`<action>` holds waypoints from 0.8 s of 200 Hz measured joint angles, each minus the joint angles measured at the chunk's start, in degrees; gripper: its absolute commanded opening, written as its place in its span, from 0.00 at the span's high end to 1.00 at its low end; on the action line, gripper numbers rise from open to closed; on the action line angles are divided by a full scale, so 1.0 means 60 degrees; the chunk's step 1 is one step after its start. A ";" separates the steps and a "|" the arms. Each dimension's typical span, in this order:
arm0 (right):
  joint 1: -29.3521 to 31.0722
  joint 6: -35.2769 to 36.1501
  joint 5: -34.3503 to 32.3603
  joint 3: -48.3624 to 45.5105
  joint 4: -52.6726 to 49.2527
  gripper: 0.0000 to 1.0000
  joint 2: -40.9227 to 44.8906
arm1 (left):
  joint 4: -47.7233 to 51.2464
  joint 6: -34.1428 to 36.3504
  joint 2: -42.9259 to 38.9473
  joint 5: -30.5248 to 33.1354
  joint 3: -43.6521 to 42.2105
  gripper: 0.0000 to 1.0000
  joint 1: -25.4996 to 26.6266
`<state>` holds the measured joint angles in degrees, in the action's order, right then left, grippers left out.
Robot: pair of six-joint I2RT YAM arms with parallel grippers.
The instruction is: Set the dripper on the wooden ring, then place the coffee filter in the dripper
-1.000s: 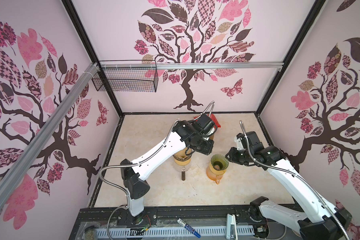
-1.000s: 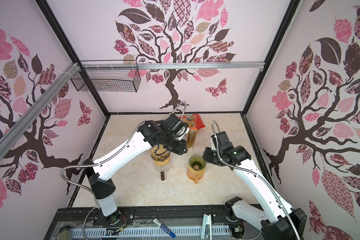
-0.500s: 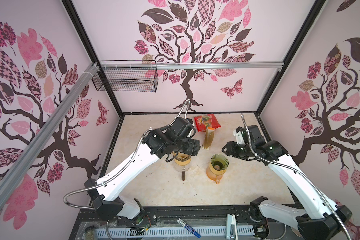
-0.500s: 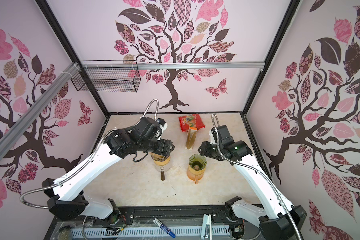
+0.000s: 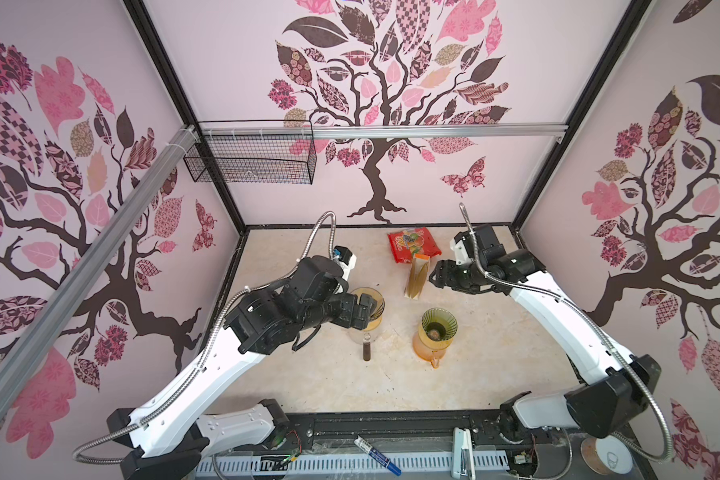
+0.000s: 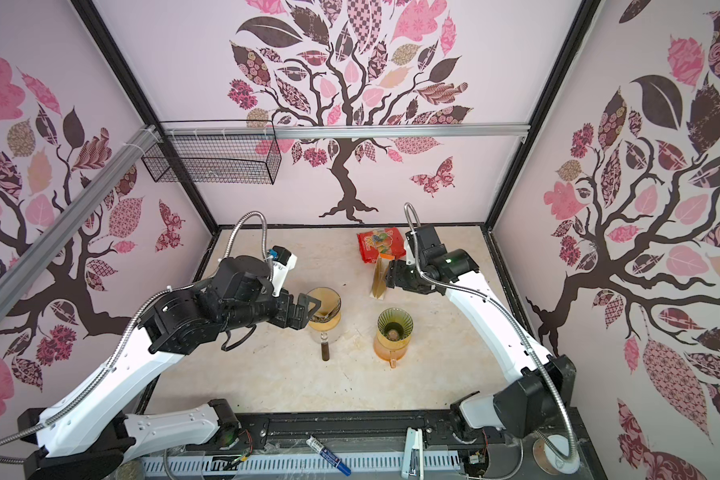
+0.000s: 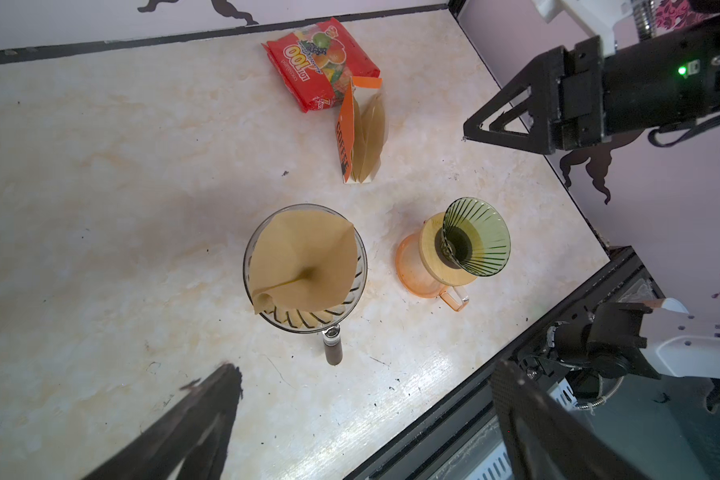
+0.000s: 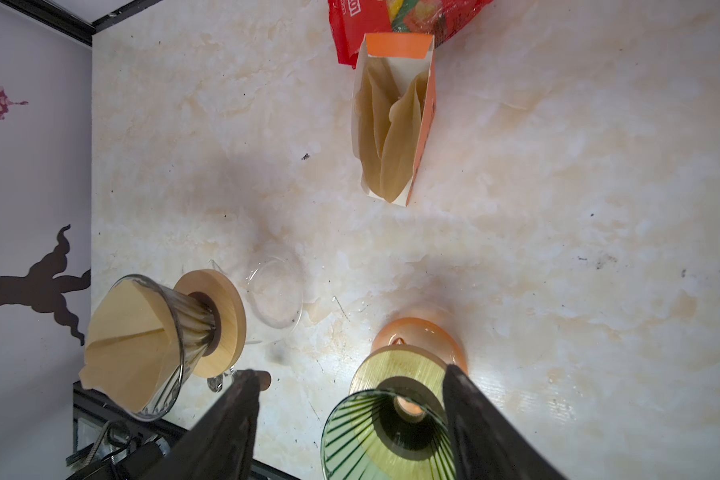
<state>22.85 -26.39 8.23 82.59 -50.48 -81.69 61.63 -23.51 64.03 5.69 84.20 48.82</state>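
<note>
A brown paper coffee filter (image 7: 304, 262) sits opened as a cone inside the clear glass dripper (image 7: 360, 266), which stands on a glass carafe with a wooden collar (image 8: 221, 320). In both top views my left gripper (image 5: 371, 309) (image 6: 312, 309) hovers open at the dripper's left rim, partly hiding the filter (image 5: 374, 298), with nothing between its fingers (image 7: 208, 415). My right gripper (image 5: 433, 276) (image 6: 389, 276) is open and empty, beside the filter box (image 5: 416, 276). A second, green dripper (image 7: 479, 237) on an orange carafe (image 7: 416, 266) holds no filter.
The open orange-and-white filter box (image 8: 395, 120) stands upright with several brown filters in it. A red snack packet (image 5: 412, 245) lies behind it near the back wall. A wire basket (image 5: 250, 160) hangs high at the back left.
My left arm has drawn back from the filter box to the clear dripper's left side, and its jaws have spread wide. My right gripper has opened and moved from the green dripper toward the box.
</note>
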 measured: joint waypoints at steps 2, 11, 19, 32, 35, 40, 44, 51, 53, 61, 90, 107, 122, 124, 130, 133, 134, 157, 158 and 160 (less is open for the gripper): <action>0.0000 0.0033 -0.0025 0.0066 -0.0007 0.29 -0.0076 | -0.0022 -0.0004 -0.0033 -0.0018 -0.0062 0.03 -0.0004; 0.0000 0.0131 -0.0113 0.0284 -0.0029 0.29 -0.0339 | -0.0131 -0.0004 -0.0164 -0.0098 -0.0324 0.03 -0.0007; 0.0000 0.0193 -0.0197 0.0495 -0.0051 0.30 -0.0601 | -0.0229 -0.0022 -0.0248 -0.0175 -0.0546 0.03 -0.0007; 0.0000 0.0299 -0.0277 0.0801 -0.0066 0.32 -0.0980 | -0.0426 -0.0084 -0.0339 -0.0321 -0.0907 0.03 -0.0007; 0.0000 0.0342 -0.0295 0.0874 -0.0058 0.32 -0.1078 | -0.0466 -0.0106 -0.0350 -0.0342 -0.0973 0.03 -0.0007; 0.0000 0.0368 -0.0317 0.0954 -0.0044 0.33 -0.1198 | -0.0528 -0.0153 -0.0361 -0.0379 -0.1086 0.03 -0.0007; 0.0000 0.0404 -0.0339 0.1024 -0.0040 0.33 -0.1304 | -0.0583 -0.0186 -0.0364 -0.0397 -0.1155 0.03 -0.0007; 0.0000 0.0466 -0.0368 0.1111 -0.0015 0.35 -0.1461 | -0.0710 -0.0284 -0.0364 -0.0426 -0.1290 0.03 -0.0007; 0.0000 0.0477 -0.0379 0.1137 -0.0004 0.36 -0.1504 | -0.0761 -0.0324 -0.0364 -0.0437 -0.1333 0.03 -0.0007; 0.0000 0.0579 -0.0441 0.1239 0.0015 0.41 -0.1701 | -0.0973 -0.0466 -0.0361 -0.0444 -0.1497 0.03 -0.0011; 0.0000 0.0809 -0.0528 0.1672 0.0135 0.53 -0.2393 | -0.1581 -0.1169 -0.0076 -0.0470 -0.1698 0.03 -0.0080; 0.0000 0.0885 -0.0525 0.1694 0.0288 0.57 -0.2612 | -0.2044 -0.1435 0.0211 -0.0546 -0.1698 0.03 -0.0120; 0.0000 0.0994 -0.0525 0.1719 0.0339 0.60 -0.2783 | -0.2204 -0.1508 0.0463 -0.0659 -0.1679 0.03 -0.0131; 0.0000 0.0984 -0.0528 0.1730 0.0339 0.60 -0.2805 | -0.2211 -0.1501 0.0484 -0.0685 -0.1679 0.03 -0.0131; 0.0000 0.1024 -0.0532 0.1759 0.0364 0.61 -0.2889 | -0.2208 -0.1468 0.0539 -0.0732 -0.1679 0.03 -0.0131; 0.0000 0.1024 -0.0539 0.1778 0.0379 0.61 -0.2922 | -0.2200 -0.1446 0.0561 -0.0754 -0.1679 0.03 -0.0131; 0.0000 0.1038 -0.0550 0.1785 0.0390 0.61 -0.2947 | -0.2197 -0.1439 0.0565 -0.0758 -0.1679 0.03 -0.0131; 0.0000 0.1224 -0.0627 0.1993 0.0459 0.63 -0.3384 | -0.1993 -0.1100 0.0554 -0.0805 -0.1563 0.03 -0.0131; 0.0000 0.1224 -0.0627 0.2004 0.0455 0.63 -0.3399 | -0.1985 -0.1089 0.0550 -0.0805 -0.1555 0.03 -0.0135; 0.0000 0.1235 -0.0641 0.2029 0.0466 0.63 -0.3442 | -0.1967 -0.1064 0.0550 -0.0812 -0.1537 0.03 -0.0135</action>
<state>22.85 -18.98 4.38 94.76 -47.68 -102.35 49.82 -29.89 67.33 0.82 74.98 48.01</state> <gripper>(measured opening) 0.374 0.971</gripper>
